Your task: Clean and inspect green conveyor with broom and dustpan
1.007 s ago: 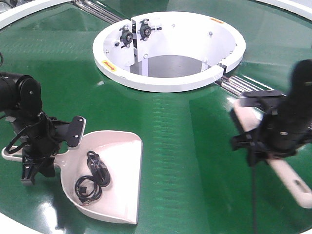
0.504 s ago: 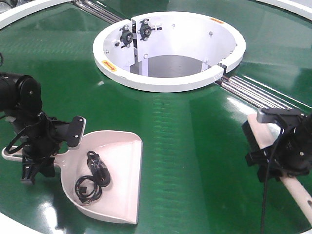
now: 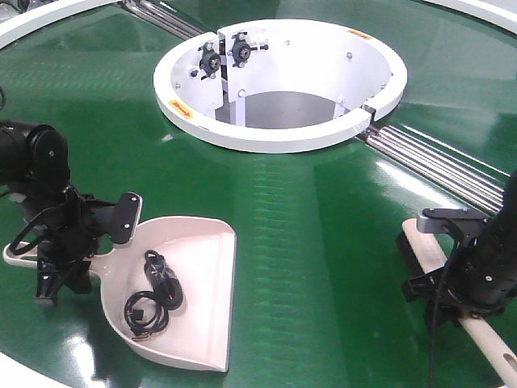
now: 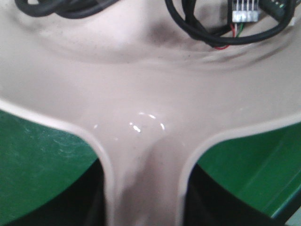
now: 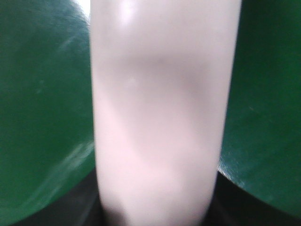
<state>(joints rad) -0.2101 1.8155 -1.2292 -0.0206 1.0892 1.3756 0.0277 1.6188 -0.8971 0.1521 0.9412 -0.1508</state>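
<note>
2 grips: left tool [image 3: 63,260] clasps dustpan [image 3: 198,279], right tool [image 3: 454,284] clasps broom [image 3: 494,346], green conveyor [image 3: 315,234] between.

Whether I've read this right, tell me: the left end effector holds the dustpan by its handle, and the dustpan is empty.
Not quite. The left end effector does hold the dustpan by its handle, but the dustpan is not empty. Coiled black cables lie in it, as the front-facing view shows.

Glossy green conveyor [image 3: 299,242], dustpan [image 3: 202,250] resting at left, broom [image 3: 426,246] at right
</note>
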